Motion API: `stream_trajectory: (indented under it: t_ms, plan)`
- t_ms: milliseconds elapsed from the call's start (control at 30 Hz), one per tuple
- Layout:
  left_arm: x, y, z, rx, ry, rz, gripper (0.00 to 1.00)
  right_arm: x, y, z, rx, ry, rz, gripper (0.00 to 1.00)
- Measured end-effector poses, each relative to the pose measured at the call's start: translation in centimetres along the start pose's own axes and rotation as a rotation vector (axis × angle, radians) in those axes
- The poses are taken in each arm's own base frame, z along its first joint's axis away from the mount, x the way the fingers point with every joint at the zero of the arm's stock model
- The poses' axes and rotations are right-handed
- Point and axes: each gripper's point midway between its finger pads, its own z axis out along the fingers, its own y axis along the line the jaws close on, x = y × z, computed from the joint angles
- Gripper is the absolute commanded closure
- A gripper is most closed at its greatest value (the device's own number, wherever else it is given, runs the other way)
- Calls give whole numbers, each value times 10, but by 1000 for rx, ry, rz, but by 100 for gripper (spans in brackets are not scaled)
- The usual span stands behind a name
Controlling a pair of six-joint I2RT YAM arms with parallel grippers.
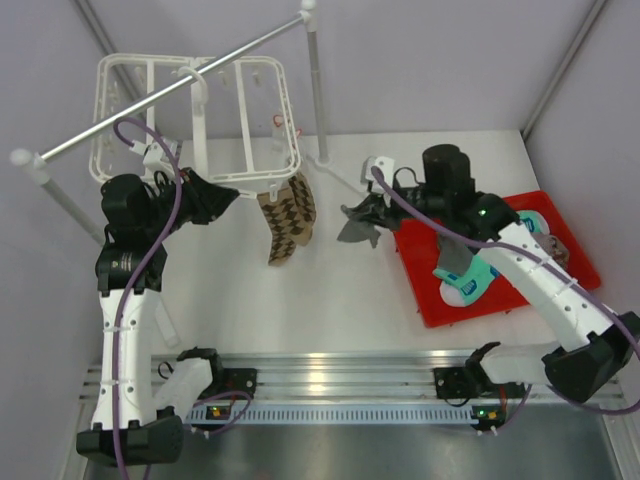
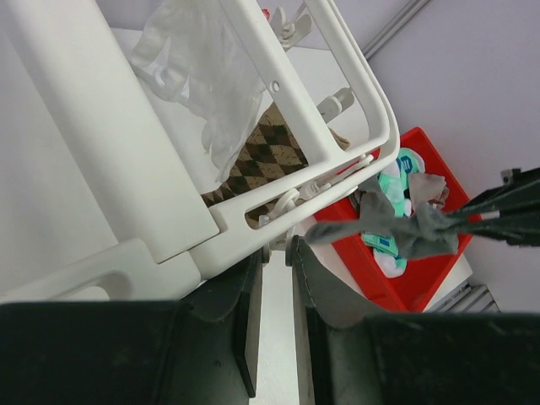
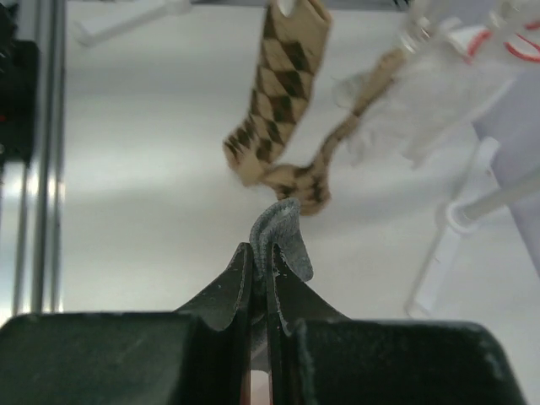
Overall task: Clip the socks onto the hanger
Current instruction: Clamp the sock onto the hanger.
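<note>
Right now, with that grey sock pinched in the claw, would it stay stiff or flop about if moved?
Probably floppy: the grey sock bunches into a fold beyond the shut right gripper and droops crumpled in the left wrist view. Likely light too, since a thin pinch of fabric holds it up. It may sway when carried.

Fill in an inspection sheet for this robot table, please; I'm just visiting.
Surface: white table, red tray on its right.
Job's things: white hanger on a grey rail, checkered socks hanging from it; grey sock held up; teal sock in the tray.
Clutter: nothing seen.
Grippers: right gripper has its fingers shut on the grey sock; left gripper at the hanger's lower edge, grip unclear.
Cables: purple cables along both arms.
Surroundings: plain grey walls.
</note>
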Motion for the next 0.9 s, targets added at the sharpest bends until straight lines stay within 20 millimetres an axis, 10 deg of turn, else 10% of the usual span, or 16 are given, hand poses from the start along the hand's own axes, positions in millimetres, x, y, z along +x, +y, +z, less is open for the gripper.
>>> stream_trajectory:
  t_ms: [167, 467, 900]
  plan:
    - [0, -1, 0, 5, 2, -6, 100, -33, 54, 59, -131, -105, 90, 100]
    - [1, -5, 0, 22, 5, -15, 100, -66, 72, 144, -108, -171, 209, 100]
    - [3, -12, -1, 60, 19, -30, 100, -96, 36, 165, 104, -309, 211, 100]
